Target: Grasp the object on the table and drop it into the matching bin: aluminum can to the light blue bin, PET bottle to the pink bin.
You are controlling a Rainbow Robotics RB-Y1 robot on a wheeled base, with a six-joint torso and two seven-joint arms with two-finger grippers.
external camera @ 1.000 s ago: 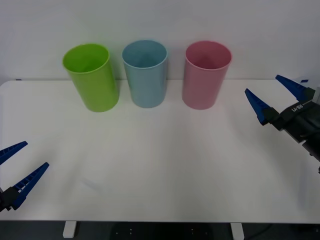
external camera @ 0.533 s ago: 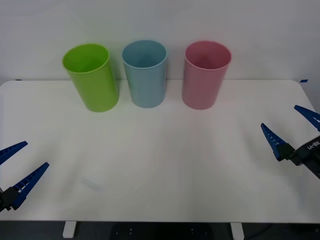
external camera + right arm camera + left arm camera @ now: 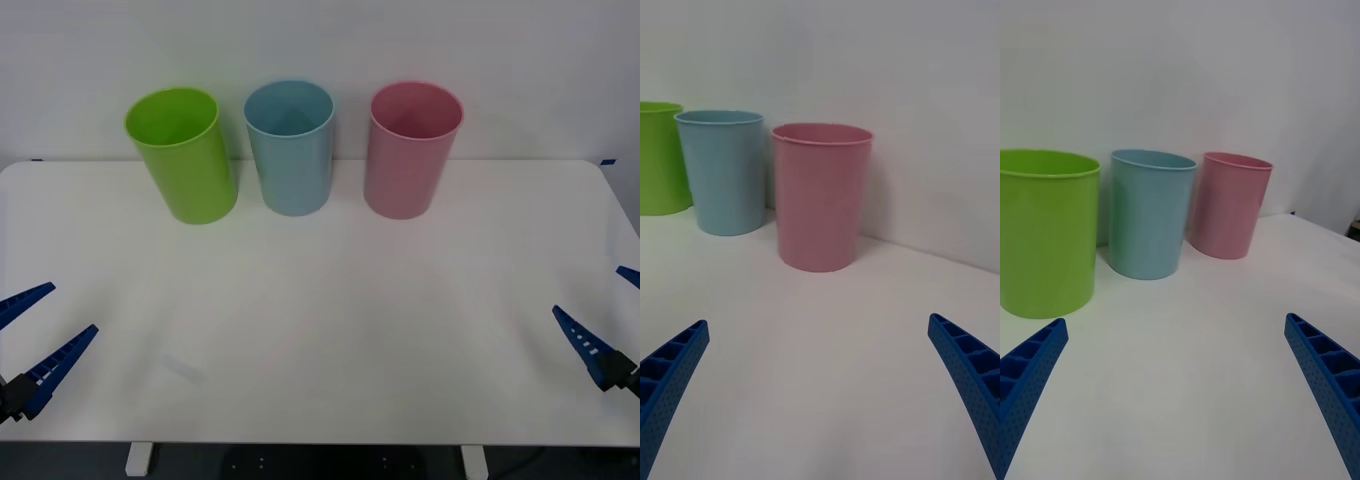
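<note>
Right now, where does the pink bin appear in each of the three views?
Front view: pink bin, far edge of the table, rightmost of three bins.
Right wrist view: pink bin, nearest bin, centre.
Left wrist view: pink bin, farthest bin.
Shared landmark: the light blue bin next to it.

- No text, label, brand, number or sign can be read on anything here.
- The pink bin (image 3: 413,150), the light blue bin (image 3: 290,148) and the lime green bin (image 3: 183,155) have plain, unmarked walls.
- The table (image 3: 330,330) carries no markings.
- The blue ribbed fingers (image 3: 585,345) of the right gripper bear no legible lettering.
</note>
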